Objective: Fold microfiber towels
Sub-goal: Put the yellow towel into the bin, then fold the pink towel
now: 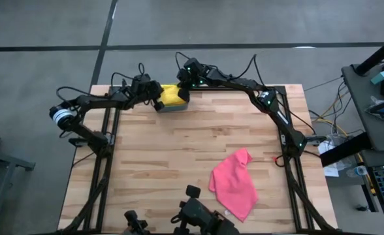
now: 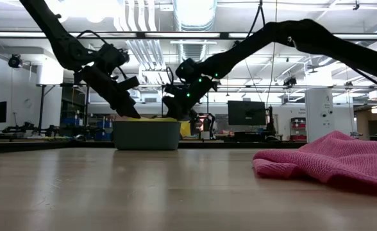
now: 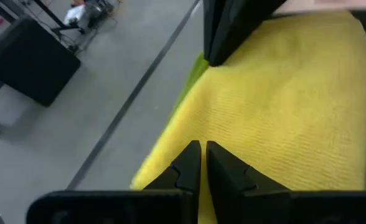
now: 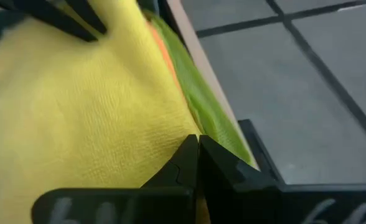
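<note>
**Both claws at the bin, pink cloth waiting**

Right now the left gripper (image 3: 200, 163) has its fingers pressed together over the yellow towel (image 1: 170, 95), tips at its near edge; whether a fold of cloth is nipped between them I cannot tell. Opposite it, the right gripper (image 4: 197, 158) is likewise closed, its tips at the seam where yellow meets the lime green towel (image 4: 205, 102), with a sliver of orange towel (image 4: 165, 55) showing beside that. Seen from above, both claws meet at the teal bin (image 2: 146, 135), which sits at about 12 o'clock on the table (image 1: 166, 163), the left arm reaching in from 9 o'clock and the right from 3 o'clock.

Progress looks early to middling, by my reading: the yellow cloth lies flat on top of the stack in the bin, while the pink towel (image 1: 234, 184) lies rumpled and unfolded toward 5 o'clock, well apart from the bin. A pale mint cloth is not visible.

That pink cloth is stretched into a rough wedge, its long axis running from 12 o'clock, where a narrow corner points, down to 6 o'clock.
</note>
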### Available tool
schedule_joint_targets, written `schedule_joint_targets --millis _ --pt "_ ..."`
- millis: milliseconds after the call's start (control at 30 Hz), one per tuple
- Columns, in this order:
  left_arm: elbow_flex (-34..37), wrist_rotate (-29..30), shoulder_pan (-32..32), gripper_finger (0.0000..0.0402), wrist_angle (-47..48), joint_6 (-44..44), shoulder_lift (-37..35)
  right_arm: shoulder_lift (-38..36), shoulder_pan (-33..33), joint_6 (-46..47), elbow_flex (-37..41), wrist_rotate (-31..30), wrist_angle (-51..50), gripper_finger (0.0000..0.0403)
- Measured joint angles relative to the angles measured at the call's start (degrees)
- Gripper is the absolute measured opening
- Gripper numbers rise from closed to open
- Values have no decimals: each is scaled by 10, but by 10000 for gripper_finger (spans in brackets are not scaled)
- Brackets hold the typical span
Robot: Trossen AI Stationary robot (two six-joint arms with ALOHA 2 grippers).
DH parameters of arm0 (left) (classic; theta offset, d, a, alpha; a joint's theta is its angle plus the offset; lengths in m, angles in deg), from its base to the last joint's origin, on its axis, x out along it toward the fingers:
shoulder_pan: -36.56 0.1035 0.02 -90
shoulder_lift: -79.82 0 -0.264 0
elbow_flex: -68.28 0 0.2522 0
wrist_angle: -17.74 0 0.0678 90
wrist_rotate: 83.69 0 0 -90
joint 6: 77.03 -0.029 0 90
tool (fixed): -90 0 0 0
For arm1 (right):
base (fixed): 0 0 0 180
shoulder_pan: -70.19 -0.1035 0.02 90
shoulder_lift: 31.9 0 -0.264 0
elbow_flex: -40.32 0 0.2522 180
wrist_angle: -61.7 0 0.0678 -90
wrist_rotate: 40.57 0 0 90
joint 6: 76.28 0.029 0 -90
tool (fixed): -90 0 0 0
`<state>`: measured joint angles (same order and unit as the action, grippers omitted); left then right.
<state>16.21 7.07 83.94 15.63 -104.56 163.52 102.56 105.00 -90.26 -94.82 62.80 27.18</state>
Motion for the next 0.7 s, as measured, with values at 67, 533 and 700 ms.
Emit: schedule_joint_targets --millis 67,533,700 --pt "-1 1 0 12 -1 0 -12 -7 0 0 0 0 -2 8" --pt "21 -24 -138 12 19 93 -200 -105 -56 -2 1 1 -169 8" --pt "33 -26 -240 12 26 142 -255 -133 -111 1 19 0 -272 8"
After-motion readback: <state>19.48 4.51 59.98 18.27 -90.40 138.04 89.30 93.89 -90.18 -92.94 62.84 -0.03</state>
